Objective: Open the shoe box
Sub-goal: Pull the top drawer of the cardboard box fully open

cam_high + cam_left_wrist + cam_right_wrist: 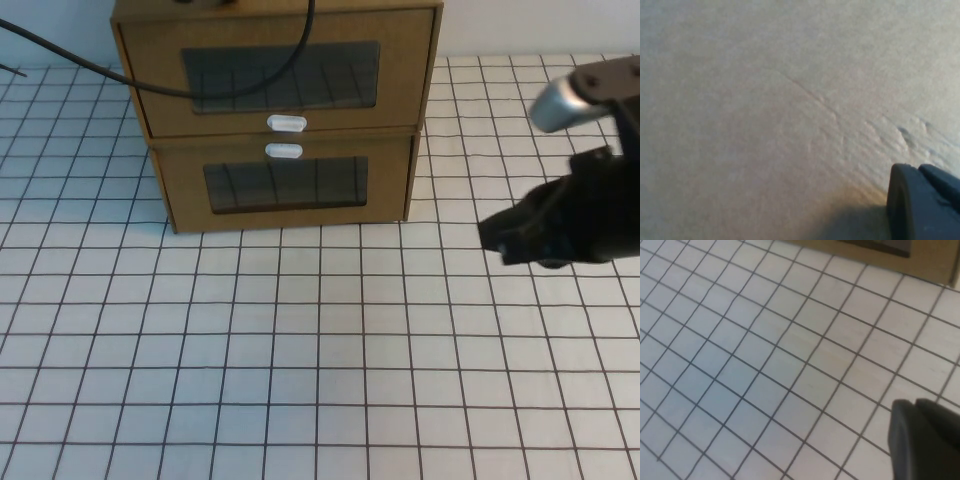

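Cardboard shoe box [280,110] stands closed at upper centre.
Right gripper [495,238] at mid right, jaws closed, empty; left gripper [920,200] close to a cardboard surface [765,100], its state I cannot tell.

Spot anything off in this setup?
A black cable drapes across the upper shoe box front. Cardboard by the left gripper looks creased. Right gripper, shut, hovers over the table right of it.
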Available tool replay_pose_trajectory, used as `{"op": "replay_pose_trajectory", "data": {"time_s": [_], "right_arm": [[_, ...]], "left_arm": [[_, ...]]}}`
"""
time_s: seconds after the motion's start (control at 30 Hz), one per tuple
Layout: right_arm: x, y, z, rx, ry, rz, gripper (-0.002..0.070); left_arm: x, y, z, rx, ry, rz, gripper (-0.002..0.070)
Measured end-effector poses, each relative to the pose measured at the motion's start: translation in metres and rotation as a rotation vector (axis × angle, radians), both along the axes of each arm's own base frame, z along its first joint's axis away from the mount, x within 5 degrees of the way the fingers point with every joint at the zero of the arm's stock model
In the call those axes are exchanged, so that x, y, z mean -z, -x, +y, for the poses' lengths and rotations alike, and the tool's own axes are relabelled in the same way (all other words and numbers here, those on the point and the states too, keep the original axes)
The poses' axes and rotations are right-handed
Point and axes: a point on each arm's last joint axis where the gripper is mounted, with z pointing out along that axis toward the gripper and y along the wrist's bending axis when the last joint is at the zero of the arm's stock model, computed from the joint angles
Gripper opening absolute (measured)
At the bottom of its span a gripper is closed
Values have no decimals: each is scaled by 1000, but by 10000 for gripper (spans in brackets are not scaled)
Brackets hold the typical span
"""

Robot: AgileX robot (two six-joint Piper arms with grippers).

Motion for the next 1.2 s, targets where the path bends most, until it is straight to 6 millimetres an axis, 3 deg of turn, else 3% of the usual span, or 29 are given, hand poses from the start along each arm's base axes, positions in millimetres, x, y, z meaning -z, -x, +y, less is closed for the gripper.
{"op": "replay_pose_trajectory", "data": {"time_s": [0.27,0.5,0.8,0.93,1.1,1.2], "right_arm": [[2,-12,89,-194,201,-87,-13],[17,-19,140,-262,489,-315,-13],[35,-41,173,-289,736,-736,4],[45,-49,182,-324,788,-833,79],[60,-58,192,-360,854,-941,222],[69,-63,197,-346,873,-962,251]], "left_arm": [[0,0,0,-2,2,2,-2],[0,0,0,-2,2,2,-2],[0,0,0,-3,3,3,-2],[0,0,0,-3,3,3,-2],[0,0,0,-3,3,3,-2],[0,0,0,-3,3,3,-2]]}}
